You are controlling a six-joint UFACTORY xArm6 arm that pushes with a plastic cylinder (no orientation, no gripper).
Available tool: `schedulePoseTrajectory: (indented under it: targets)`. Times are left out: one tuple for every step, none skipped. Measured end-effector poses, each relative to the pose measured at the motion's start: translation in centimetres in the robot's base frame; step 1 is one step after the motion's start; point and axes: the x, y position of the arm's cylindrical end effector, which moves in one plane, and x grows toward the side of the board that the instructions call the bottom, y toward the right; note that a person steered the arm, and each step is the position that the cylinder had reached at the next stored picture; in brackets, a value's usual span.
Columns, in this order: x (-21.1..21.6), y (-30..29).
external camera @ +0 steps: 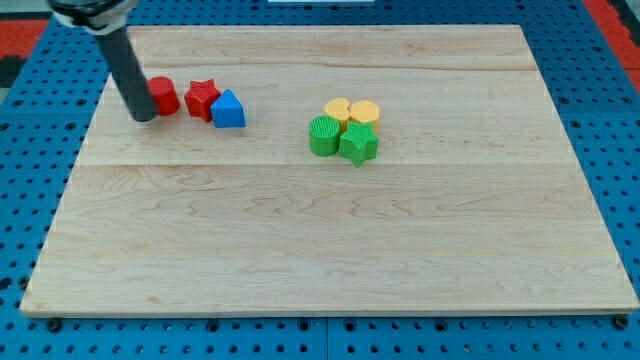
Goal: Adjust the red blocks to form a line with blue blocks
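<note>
No claw on my rig, just a rod; my tip [144, 117] sits on the board [320, 250] at far left, touching the left side of the red cylinder [164, 96], partly hiding it. The rod leans up-left, its top cut off by the frame. Right of the cylinder: red star [202, 98], then blue block [228, 109] touching it. Mid-board cluster: two yellow blocks [351, 110], two green blocks [341, 139], shapes hard to make out.

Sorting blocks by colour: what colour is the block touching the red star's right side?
Blue, clearest in the camera view, the only one.
</note>
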Motion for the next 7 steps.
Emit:
schedulePoseTrajectory:
  targets:
    - [1.1,0.2]
    - [1.8,-5.3]
    - [1.5,-10.2]
    - [1.2,-10.3]
    - [-3.6,-10.2]
    - [-9.7,-10.2]
    - [-11.5,-8.3]
